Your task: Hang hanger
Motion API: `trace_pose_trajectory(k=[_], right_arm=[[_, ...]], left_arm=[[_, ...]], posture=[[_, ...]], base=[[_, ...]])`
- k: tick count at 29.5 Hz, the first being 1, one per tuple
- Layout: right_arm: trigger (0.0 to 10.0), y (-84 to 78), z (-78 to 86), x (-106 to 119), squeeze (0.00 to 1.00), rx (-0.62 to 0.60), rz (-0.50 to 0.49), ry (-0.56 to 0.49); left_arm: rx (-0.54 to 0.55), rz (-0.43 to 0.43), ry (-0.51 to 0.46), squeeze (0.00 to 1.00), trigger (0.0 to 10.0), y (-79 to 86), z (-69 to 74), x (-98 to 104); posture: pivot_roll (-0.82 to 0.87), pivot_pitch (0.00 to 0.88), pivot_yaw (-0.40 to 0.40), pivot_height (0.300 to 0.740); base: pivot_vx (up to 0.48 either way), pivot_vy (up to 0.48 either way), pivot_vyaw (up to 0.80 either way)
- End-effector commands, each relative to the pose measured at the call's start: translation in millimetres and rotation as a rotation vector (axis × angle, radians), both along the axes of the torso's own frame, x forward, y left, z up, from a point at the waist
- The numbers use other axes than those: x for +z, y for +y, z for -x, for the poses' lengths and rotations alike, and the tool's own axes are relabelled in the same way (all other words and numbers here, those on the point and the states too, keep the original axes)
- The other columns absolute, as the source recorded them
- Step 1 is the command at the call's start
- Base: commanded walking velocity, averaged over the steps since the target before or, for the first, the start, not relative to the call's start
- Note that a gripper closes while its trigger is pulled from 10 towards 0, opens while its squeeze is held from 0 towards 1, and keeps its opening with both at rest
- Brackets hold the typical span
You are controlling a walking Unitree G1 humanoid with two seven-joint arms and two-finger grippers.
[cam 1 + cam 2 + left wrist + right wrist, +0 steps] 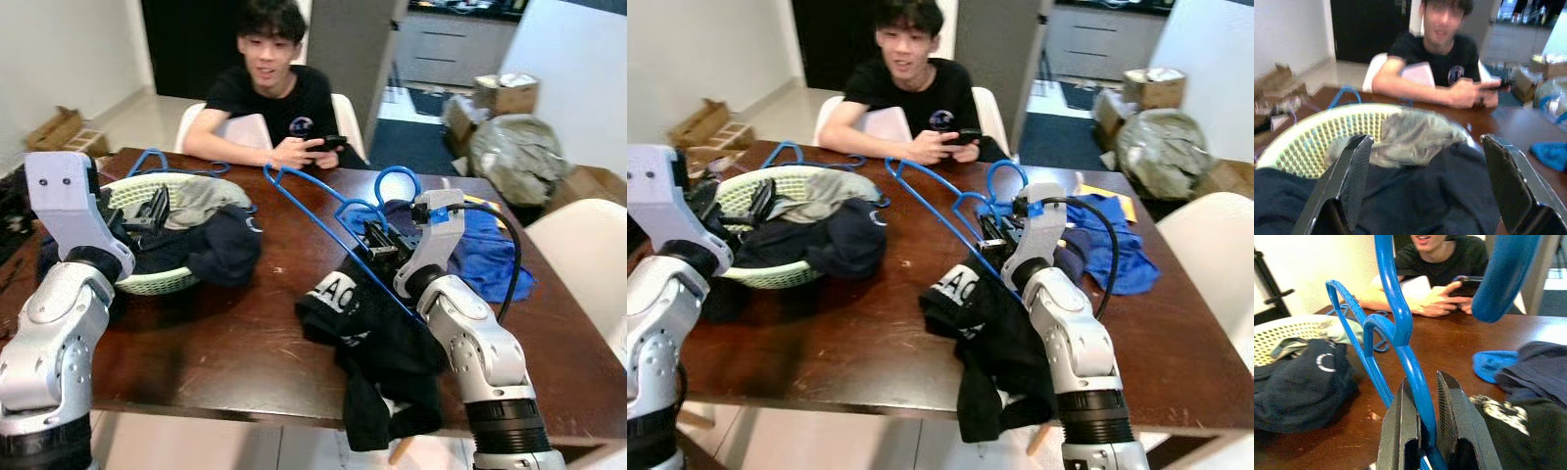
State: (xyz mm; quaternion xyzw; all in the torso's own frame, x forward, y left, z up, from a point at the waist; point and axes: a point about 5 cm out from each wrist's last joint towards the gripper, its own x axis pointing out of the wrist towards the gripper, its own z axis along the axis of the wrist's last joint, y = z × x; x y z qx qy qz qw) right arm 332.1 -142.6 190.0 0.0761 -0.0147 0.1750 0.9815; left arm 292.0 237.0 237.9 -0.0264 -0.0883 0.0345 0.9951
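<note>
A blue plastic hanger (323, 211) is held tilted above the brown table (245, 333), its hook (397, 181) curling up by my right wrist. My right gripper (375, 241) is shut on the hanger's arm, seen close in the right wrist view (1422, 418). A black T-shirt with white print (367, 333) lies on the table beneath the hanger and droops over the table's front edge. My left gripper (1422, 171) is open, hovering just above dark clothes in the laundry basket (157, 196). Another blue hanger (157, 162) lies behind the basket.
A person in a black shirt (279, 98) sits across the table holding a phone (328, 144). A blue garment (490, 250) lies at the right of the table. White chairs (583, 255) stand around it. Boxes and a filled bag (514, 157) sit on the floor behind.
</note>
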Motion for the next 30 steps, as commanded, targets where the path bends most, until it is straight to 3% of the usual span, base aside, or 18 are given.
trace_pose_trajectory(k=[1, 3, 6, 11, 16, 21, 27, 30], right_arm=[[10.0, 0.6, 0.2, 3, 0.00, 0.000, 0.009, -0.020], [10.0, 1.3, -0.3, 4, 0.00, 0.004, 0.017, -0.024], [10.0, 0.9, -0.2, 5, 0.00, 0.008, 0.030, -0.030], [10.0, -1.4, 1.0, 7, 0.00, 0.007, 0.041, -0.034], [10.0, -10.4, 3.5, 6, 0.00, -0.012, 0.059, -0.028], [10.0, -10.2, 3.8, 6, 0.00, -0.002, 0.068, -0.022], [10.0, -8.5, 2.3, 7, 0.00, 0.008, 0.069, -0.022], [10.0, -8.3, 2.4, 7, 0.00, 0.010, 0.070, -0.021]], left_arm=[[-0.002, 0.015, 0.075, 0.00, 10.0, 5.5, -2.9, -14], [0.044, 0.021, 0.176, 0.00, 10.0, 19.4, -11.2, -41], [0.077, 0.018, 0.228, 0.00, 10.0, 34.1, -20.3, -56], [0.117, 0.016, 0.183, 0.00, 10.0, 43.3, -25.1, -45], [0.366, 0.030, 0.068, 0.00, 10.0, 75.3, -15.3, -17], [0.492, 0.109, 0.006, 0.00, 10.0, 96.9, -3.9, -10], [0.479, 0.248, 0.060, 0.00, 10.0, 104.0, -3.3, -29], [0.455, 0.271, 0.073, 0.00, 10.0, 102.5, -6.3, -31]], posture=[[0.12, 0.006, -0.082, 0.740], [0.11, 0.003, -0.083, 0.740], [0.09, 0.000, -0.085, 0.740], [0.07, 0.000, -0.083, 0.740], [0.06, 0.018, -0.090, 0.740], [0.06, 0.024, -0.099, 0.740], [0.07, 0.029, -0.108, 0.740], [0.07, 0.030, -0.108, 0.740]], base=[[0.000, 0.000, 0.00], [0.000, 0.000, 0.00], [0.000, 0.000, 0.00], [0.000, 0.000, 0.00], [0.000, 0.000, 0.00], [0.000, 0.000, 0.00], [0.000, 0.000, 0.00], [0.000, 0.000, 0.00]])
